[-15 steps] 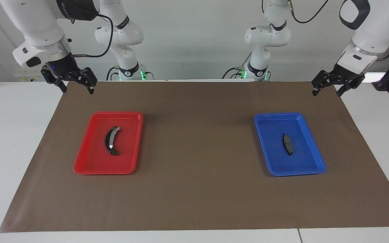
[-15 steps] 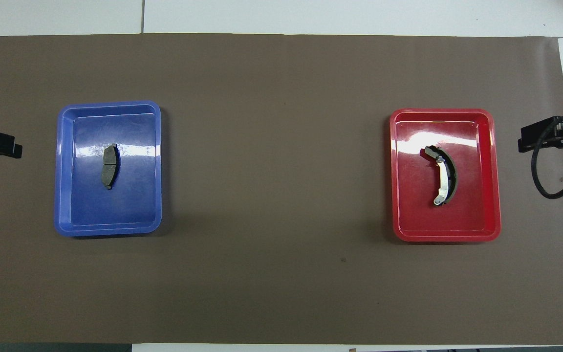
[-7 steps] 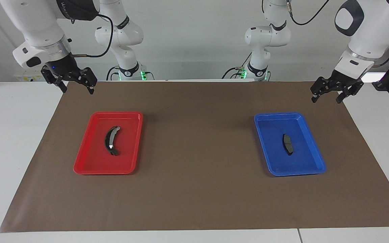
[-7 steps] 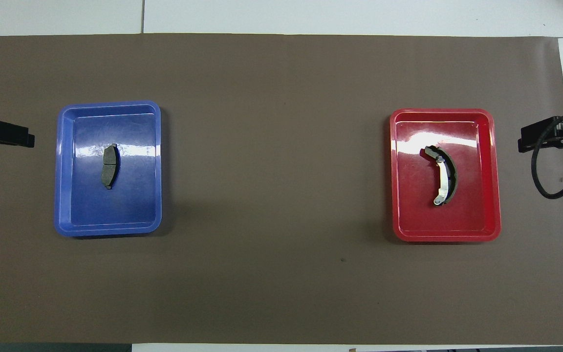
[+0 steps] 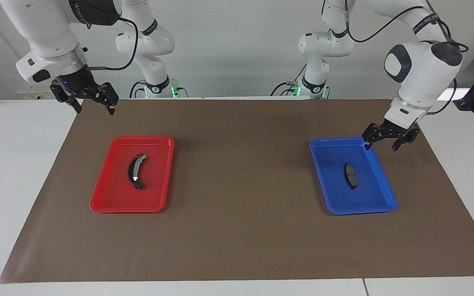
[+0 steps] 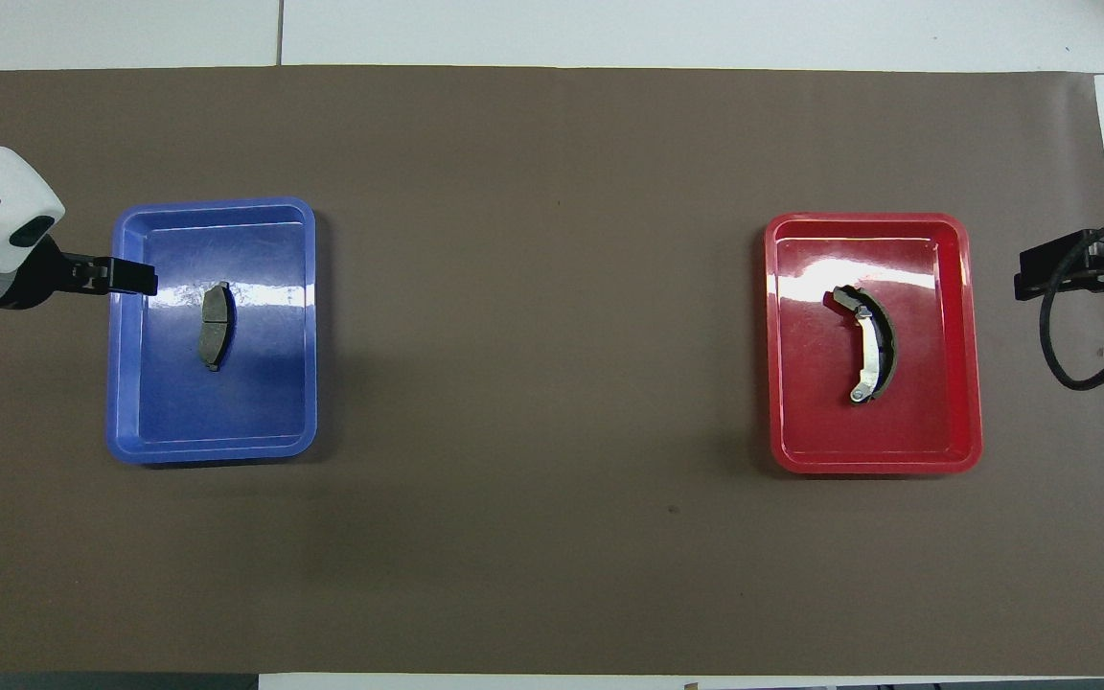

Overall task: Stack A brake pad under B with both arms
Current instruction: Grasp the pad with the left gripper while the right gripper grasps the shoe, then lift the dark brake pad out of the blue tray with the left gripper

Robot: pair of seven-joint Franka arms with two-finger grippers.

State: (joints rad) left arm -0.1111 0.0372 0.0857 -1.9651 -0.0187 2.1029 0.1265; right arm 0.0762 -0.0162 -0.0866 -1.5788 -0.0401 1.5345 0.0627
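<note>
1. Since the earlier frame the left gripper (image 5: 388, 142) has swung in from the mat's edge and now hangs over the rim of the blue tray (image 5: 379, 166), at the left arm's end of the table; its fingers are spread apart and hold nothing
2. The right gripper (image 5: 93, 106) has not moved; it waits over the side edge of the brown mat (image 5: 241, 185) at the right arm's end, fingers apart and empty
3. The A brake pad (image 5: 350, 176) lies flat in the middle of the blue tray, clear of the left gripper
4. B (image 5: 136, 171) lies in the red tray (image 5: 109, 197), silvery strip showing
5. The two trays sit well apart on the mat, with bare mat between them
</note>
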